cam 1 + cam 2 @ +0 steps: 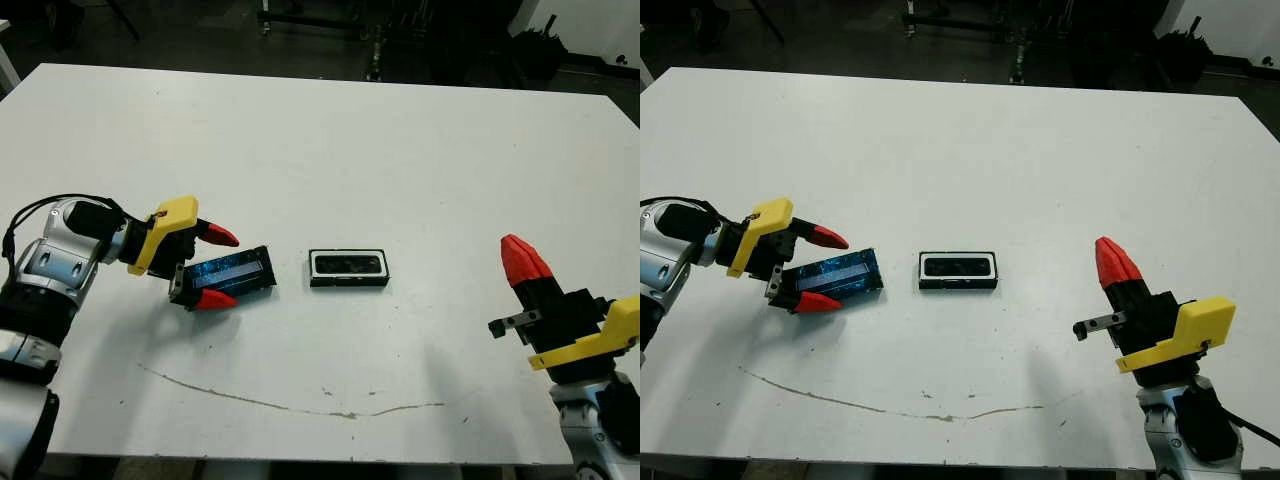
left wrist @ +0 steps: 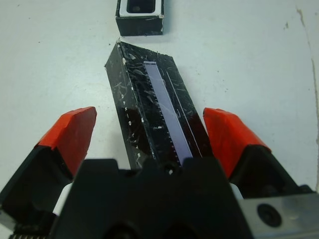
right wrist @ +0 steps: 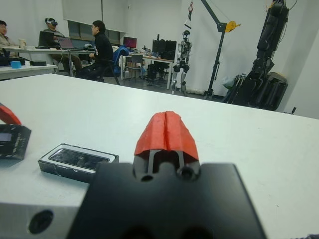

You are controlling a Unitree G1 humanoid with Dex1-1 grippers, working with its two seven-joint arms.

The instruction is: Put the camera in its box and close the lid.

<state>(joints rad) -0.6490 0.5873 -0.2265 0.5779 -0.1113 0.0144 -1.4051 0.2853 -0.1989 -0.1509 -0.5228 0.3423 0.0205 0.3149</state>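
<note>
With nothing lying between them, the lid (image 1: 233, 271) is sitting tilted just left of the box (image 1: 348, 268), which is holding the camera (image 1: 348, 263), the left gripper (image 1: 214, 268) spreading around the lid and the right gripper (image 1: 522, 258) pressing together well right of the box.

head stereo pair: looks forward and down over the white bench (image 1: 330, 140), both eyes share the whole scene | left wrist: close above the lid (image 2: 154, 107), box (image 2: 140, 15) beyond | right wrist: low, level across bench, shares the box (image 3: 77, 161), room beyond
</note>
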